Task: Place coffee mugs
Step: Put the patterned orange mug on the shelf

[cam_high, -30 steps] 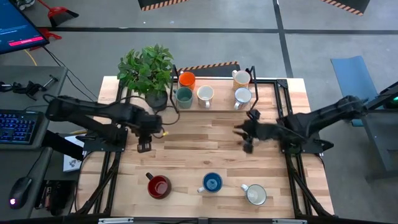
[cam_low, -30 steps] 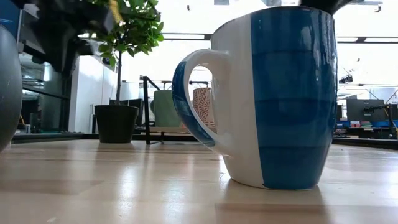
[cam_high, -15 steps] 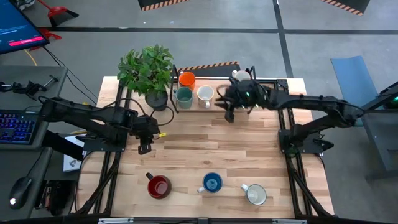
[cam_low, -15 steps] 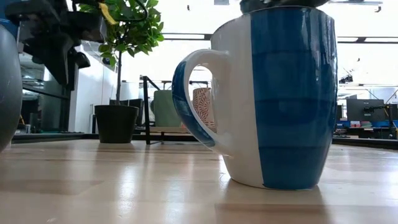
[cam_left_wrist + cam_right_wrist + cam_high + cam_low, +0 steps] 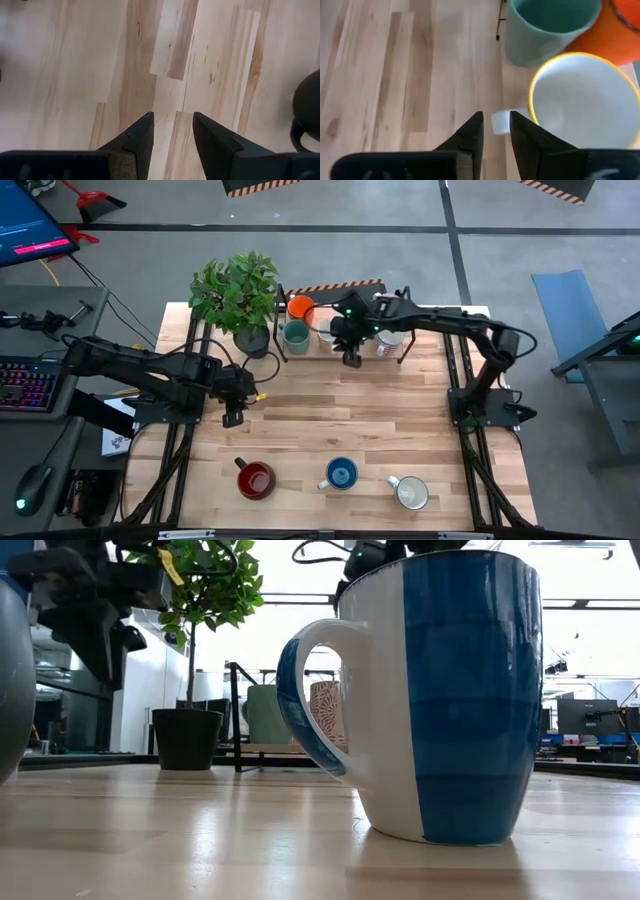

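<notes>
Up at the rack, the right gripper (image 5: 495,131) hovers empty, fingers slightly apart, at the yellow-rimmed white mug's (image 5: 580,102) handle. The left gripper (image 5: 172,131), parted and empty, waits over bare table (image 5: 75,75).

Even, bright overhead light, soft shadows. The low view is backlit by glaring windows; the right wrist view's mugs (image 5: 580,100) blur.

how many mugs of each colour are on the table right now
orange mug: 1
teal mug: 1
red mug: 1
blue mug: 1
white or cream mugs: 4
total: 8
</notes>
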Action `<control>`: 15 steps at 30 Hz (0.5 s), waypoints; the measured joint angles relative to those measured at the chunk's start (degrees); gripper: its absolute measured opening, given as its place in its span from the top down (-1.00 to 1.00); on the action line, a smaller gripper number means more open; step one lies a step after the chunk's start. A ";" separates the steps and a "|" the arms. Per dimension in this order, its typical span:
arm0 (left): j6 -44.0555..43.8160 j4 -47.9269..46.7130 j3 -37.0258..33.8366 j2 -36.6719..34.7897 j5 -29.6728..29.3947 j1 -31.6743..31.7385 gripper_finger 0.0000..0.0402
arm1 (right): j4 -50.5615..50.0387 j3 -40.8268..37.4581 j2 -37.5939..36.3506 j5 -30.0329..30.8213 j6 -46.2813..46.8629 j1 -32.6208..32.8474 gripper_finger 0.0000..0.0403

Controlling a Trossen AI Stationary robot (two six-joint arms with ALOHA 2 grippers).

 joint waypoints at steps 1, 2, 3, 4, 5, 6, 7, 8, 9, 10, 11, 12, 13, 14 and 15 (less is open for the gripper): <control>0.01 0.00 0.00 0.00 -0.23 0.00 0.37 | -0.28 0.51 0.59 0.21 -0.44 0.25 0.64; 0.01 -0.01 0.00 0.00 -0.47 0.00 0.37 | -0.88 0.78 0.95 0.31 -0.85 0.43 0.64; 0.03 -0.02 0.00 0.00 -0.84 0.00 0.37 | -1.51 0.91 1.23 0.33 -1.22 0.56 0.64; 0.03 0.00 0.00 0.00 -1.11 0.00 0.37 | -1.64 0.92 1.37 0.34 -1.46 0.69 0.64; 0.03 -0.05 0.00 0.00 -1.20 0.00 0.37 | -1.73 0.92 1.41 0.34 -1.88 0.69 0.64; 0.03 -0.04 0.00 0.00 -1.24 0.00 0.37 | -1.86 0.92 1.38 0.34 -2.22 0.74 0.64; 0.03 -0.02 0.00 0.00 -1.26 0.00 0.37 | -1.83 0.92 1.35 0.34 -2.30 0.79 0.64; 0.03 -0.06 0.00 0.00 -1.30 0.00 0.37 | -1.86 0.94 1.35 0.34 -2.30 0.80 0.64; 0.02 -0.07 0.00 0.00 -1.33 0.00 0.37 | -2.16 0.92 1.35 0.36 -2.30 0.81 0.64; 0.03 -0.04 0.00 0.00 -1.33 0.00 0.37 | -2.59 0.94 1.35 0.36 -2.30 0.81 0.64; 0.03 -0.04 0.00 0.00 -1.33 0.00 0.37 | -2.96 0.94 1.35 0.36 -2.30 0.81 0.64; 0.02 -0.04 0.00 0.00 -1.33 0.00 0.37 | -3.48 0.93 1.35 0.40 -2.30 0.80 0.64; 0.01 -0.04 0.00 0.00 -1.33 0.00 0.37 | -4.16 0.92 1.35 0.72 -2.31 0.67 0.64; 0.01 -0.04 0.00 0.00 -1.33 0.00 0.37 | -4.71 0.93 1.35 1.40 -2.31 0.66 0.64; 0.01 -0.04 0.00 0.00 -1.33 0.00 0.37 | -4.94 0.92 1.35 2.29 -2.32 0.68 0.64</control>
